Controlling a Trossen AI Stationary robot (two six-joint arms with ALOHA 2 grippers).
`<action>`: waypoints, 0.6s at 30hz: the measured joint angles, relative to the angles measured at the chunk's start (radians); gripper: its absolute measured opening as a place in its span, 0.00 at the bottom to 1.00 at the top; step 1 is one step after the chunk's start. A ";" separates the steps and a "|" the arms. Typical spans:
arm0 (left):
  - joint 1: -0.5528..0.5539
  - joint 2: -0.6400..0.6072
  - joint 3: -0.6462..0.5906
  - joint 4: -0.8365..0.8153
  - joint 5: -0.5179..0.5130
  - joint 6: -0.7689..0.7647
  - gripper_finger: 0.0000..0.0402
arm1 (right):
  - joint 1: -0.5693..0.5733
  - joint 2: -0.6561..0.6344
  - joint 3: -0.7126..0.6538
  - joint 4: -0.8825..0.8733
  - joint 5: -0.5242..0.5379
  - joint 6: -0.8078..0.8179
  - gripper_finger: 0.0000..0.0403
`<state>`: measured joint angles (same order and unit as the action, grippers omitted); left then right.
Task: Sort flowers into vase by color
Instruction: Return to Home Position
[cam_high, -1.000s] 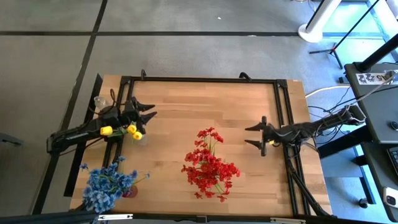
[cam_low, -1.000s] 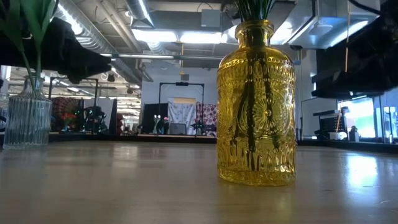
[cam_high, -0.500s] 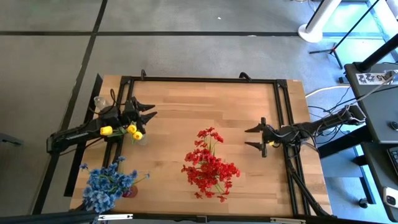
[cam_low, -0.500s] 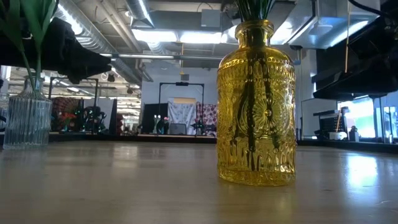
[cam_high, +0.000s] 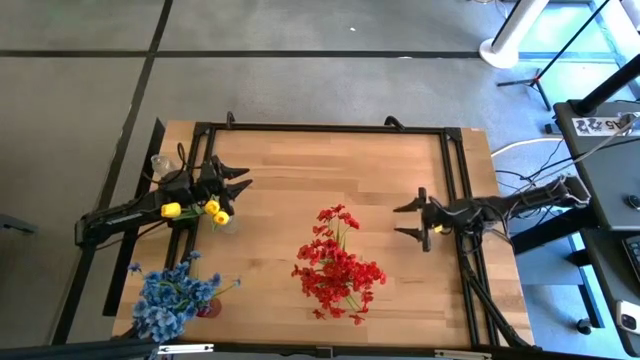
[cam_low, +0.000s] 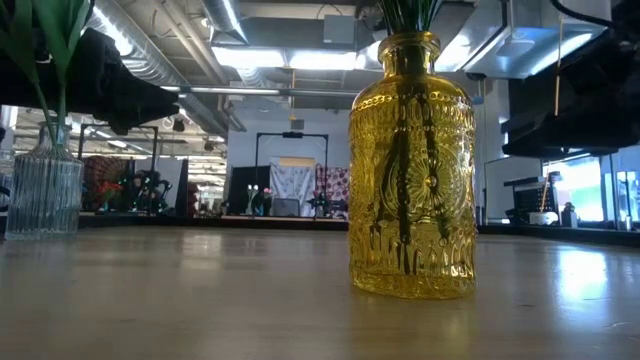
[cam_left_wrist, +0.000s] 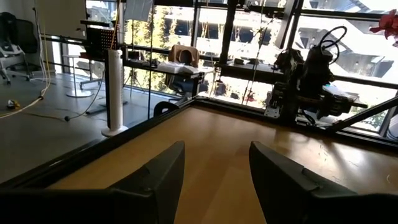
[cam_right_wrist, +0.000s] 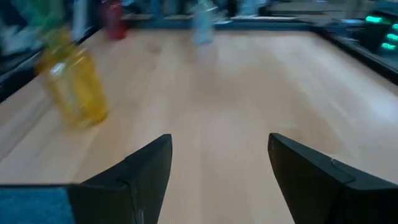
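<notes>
Red flowers (cam_high: 337, 268) stand near the table's middle front, their stems (cam_low: 408, 14) stuck into a yellow glass vase (cam_low: 412, 165). Yellow flowers (cam_high: 207, 209) sit in a clear ribbed vase (cam_low: 42, 195) at the left. At the front left corner, blue flowers (cam_high: 170, 298) fill a small red vase (cam_high: 207, 310). My left gripper (cam_high: 246, 179) hovers open just beyond the yellow flowers, its fingers level. My right gripper (cam_high: 398, 220) hovers open at the right, pointing toward the red flowers, with nothing between its fingers (cam_right_wrist: 134, 180).
A black rail frame (cam_high: 330, 127) runs around the wooden table top (cam_high: 300, 160). The table's far half between the two grippers is bare wood. Cables and a stand (cam_high: 560, 190) lie off the right edge.
</notes>
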<state>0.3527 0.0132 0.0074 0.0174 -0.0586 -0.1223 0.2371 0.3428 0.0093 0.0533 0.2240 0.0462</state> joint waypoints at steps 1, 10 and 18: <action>0.000 0.000 0.000 0.000 0.000 0.000 0.44 | -0.023 0.001 0.000 -0.008 -0.053 -0.033 0.66; 0.000 0.000 0.000 0.000 -0.002 0.000 0.44 | -0.277 -0.088 0.000 -0.032 -0.260 -0.211 0.66; 0.000 0.000 0.000 0.001 -0.003 0.000 0.44 | -0.404 -0.339 0.001 -0.027 -0.310 -0.546 0.66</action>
<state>0.3527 0.0134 0.0074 0.0185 -0.0615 -0.1226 -0.1667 0.0036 0.0102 0.0260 -0.0864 -0.4994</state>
